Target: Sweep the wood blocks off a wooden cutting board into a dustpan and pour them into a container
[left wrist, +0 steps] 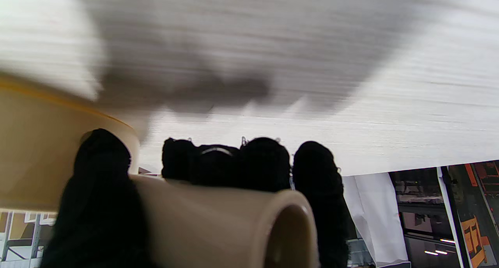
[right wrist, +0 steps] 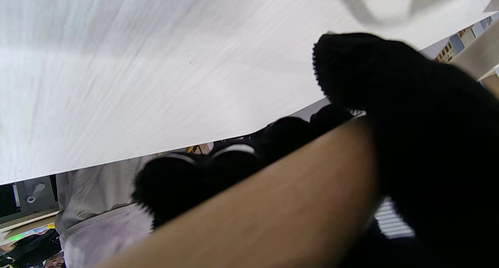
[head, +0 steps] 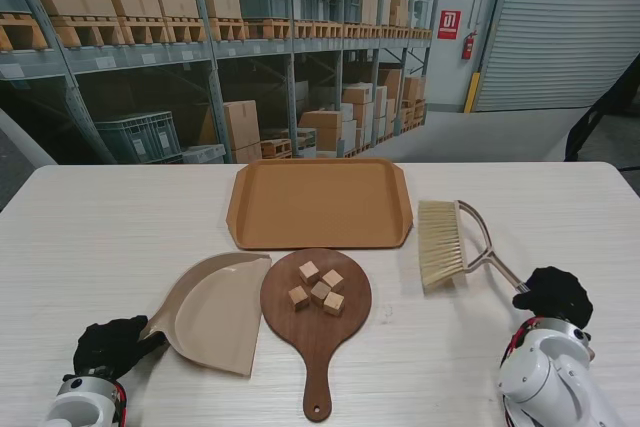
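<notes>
While left hand (head: 112, 344) grips dustpan (head: 215, 311), mouth faces board (head: 316, 307)

White wood-grain table (head: 110, 237), carrying everything. Tray (head: 320, 204) lay flat at the far middle, well beyond both hands. Dustpan (head: 215, 312) rested just right of the left hand (head: 108, 345), handle reaching into its fingers. Board (head: 316, 307) lay touching the dustpan's right edge, between the two hands, handle toward the near edge. Brush (head: 445, 245) lay just left of and beyond the right hand (head: 553, 293), bristles away from it, handle running to it.
</notes>
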Available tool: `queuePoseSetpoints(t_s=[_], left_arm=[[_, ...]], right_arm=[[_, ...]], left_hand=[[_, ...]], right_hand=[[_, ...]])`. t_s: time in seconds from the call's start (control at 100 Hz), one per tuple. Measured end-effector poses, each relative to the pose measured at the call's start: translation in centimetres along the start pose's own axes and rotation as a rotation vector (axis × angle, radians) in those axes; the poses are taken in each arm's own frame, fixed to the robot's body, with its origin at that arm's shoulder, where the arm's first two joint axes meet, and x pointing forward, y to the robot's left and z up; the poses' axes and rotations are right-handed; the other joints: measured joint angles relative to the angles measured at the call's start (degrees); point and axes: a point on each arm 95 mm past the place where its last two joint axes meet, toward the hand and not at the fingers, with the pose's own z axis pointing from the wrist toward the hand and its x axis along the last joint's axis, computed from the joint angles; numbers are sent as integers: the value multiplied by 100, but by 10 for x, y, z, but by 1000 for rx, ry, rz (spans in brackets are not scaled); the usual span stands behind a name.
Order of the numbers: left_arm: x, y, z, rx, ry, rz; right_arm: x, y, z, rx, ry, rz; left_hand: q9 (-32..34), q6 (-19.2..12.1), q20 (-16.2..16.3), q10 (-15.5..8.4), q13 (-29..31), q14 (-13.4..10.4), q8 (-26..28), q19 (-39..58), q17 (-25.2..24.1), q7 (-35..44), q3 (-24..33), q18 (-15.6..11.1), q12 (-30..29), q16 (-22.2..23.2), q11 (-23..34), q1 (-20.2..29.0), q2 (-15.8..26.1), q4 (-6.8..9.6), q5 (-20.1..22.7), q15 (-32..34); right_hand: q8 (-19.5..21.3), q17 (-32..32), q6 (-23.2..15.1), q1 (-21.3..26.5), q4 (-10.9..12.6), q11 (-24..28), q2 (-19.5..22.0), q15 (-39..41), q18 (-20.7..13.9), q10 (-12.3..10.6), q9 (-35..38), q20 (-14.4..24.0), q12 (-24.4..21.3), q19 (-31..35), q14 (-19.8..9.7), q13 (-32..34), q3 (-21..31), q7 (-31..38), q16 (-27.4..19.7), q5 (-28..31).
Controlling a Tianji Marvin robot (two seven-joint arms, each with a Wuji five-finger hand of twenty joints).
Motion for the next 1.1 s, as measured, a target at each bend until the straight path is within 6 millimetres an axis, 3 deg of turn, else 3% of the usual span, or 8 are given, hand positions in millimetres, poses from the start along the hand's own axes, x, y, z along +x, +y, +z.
queuePoseSetpoints(t_s=[0.37, 1.1], left_arm=[[0, 0, 0, 2, 0, 3], [3, 3, 3, 37, -19, 65]], right_arm=[[16, 14, -15, 11, 84, 30], [31, -19, -44, 141, 110, 24]], left_hand=[[0, -3, 0, -1, 0, -1, -41, 0, 0, 20, -1, 0, 0, 0, 0, 0, 0, 0, 0, -1], [0, -10, 0, -8, 0, -7, -58, 1, 0, 23, -60, -1, -63, -1, -8, -2, 0, 0, -2, -52]], right_hand=[[8, 17, -10, 7, 0, 1, -207, 28, -1, 0, 14, 0, 32, 21, 0, 4, 339, 85, 18, 68], [13, 27, -41, 74, 0, 1, -284, 40, -5, 0, 19, 0, 92, 48, -1, 4, 466, 151, 65, 92]])
